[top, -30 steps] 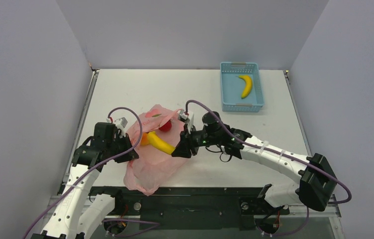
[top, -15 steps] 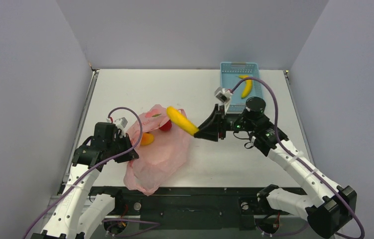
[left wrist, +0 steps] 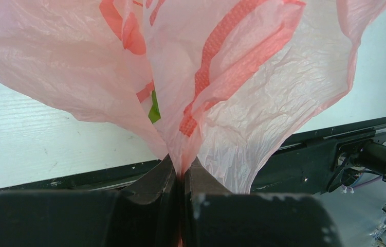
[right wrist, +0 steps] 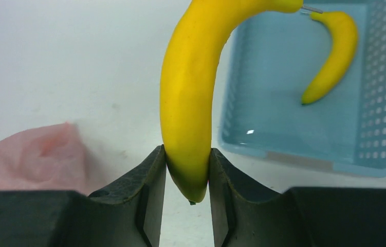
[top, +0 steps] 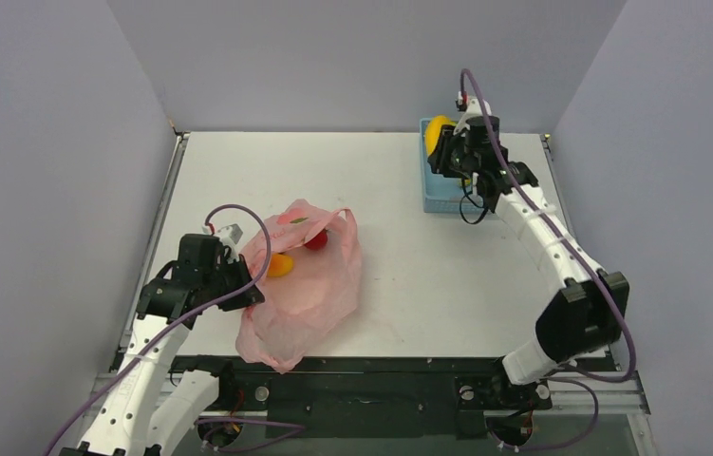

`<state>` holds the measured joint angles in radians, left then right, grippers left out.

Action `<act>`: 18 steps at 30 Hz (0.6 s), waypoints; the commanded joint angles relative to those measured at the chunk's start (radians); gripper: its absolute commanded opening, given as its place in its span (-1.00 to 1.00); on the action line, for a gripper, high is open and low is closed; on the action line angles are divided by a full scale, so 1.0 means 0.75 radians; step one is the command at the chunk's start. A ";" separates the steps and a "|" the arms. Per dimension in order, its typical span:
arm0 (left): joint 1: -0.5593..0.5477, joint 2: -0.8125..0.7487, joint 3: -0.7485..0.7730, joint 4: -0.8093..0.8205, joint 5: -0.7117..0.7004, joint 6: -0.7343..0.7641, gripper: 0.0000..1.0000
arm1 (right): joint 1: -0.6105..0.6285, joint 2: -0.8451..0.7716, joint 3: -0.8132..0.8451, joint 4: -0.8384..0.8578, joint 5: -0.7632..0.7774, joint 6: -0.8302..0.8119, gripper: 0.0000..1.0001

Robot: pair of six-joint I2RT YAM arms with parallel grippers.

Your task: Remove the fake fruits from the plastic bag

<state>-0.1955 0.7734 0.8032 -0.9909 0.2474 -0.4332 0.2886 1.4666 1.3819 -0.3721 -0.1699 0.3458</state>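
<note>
Right claw [top: 449, 148], overhead view: closed on the held banana [top: 438, 131], raised at the far right over the left wall of the light-blue basket [top: 440, 198]. The left claw [top: 250, 288] pinches the left edge of the plastic bag [top: 309, 299], which lies crumpled on the worktop [top: 447, 275] at near left. A mango-like fruit [top: 279, 266] and a red apple [top: 315, 241] sit near each other in the bag's mouth. Open worktop separates bag and basket.

Left wrist view: the left claw [left wrist: 182, 177] has its jaws fully together on a gathered fold of the plastic bag [left wrist: 268, 103], and the film fans out from the pinch. Such film is judged limp, light and slippery, and likely to tear under a hard tug. A bunched fold or a loop handle offers the surest hold. The worktop's [left wrist: 26, 149] near edge runs close to the pinch.

Right wrist view: the right claw [right wrist: 186, 177], jaws narrow, clamps one tip of the held banana [right wrist: 190, 98], which arches over a corner of the basket [right wrist: 381, 103]. A second banana [right wrist: 332, 56] lies inside. The fruit is judged rigid, light and smooth, and a grip nearer mid-length would swing less. Bare basket floor beside the second banana leaves room, and the low slotted walls are the edges to clear. A corner of the plastic bag [right wrist: 31, 159] shows well apart from the basket.
</note>
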 commanded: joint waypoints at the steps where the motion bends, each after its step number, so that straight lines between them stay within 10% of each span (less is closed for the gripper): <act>1: -0.005 -0.024 0.037 0.057 0.002 0.010 -0.97 | -0.015 0.262 0.262 -0.218 0.363 -0.218 -1.00; 18: -0.005 -0.025 0.036 0.059 0.009 0.014 -0.97 | -0.143 0.883 0.847 -0.452 0.272 -0.678 -1.00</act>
<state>-0.1974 0.7559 0.8032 -0.9905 0.2474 -0.4332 0.1715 2.0899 1.9579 -0.6636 0.0643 -0.0555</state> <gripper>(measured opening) 0.018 0.286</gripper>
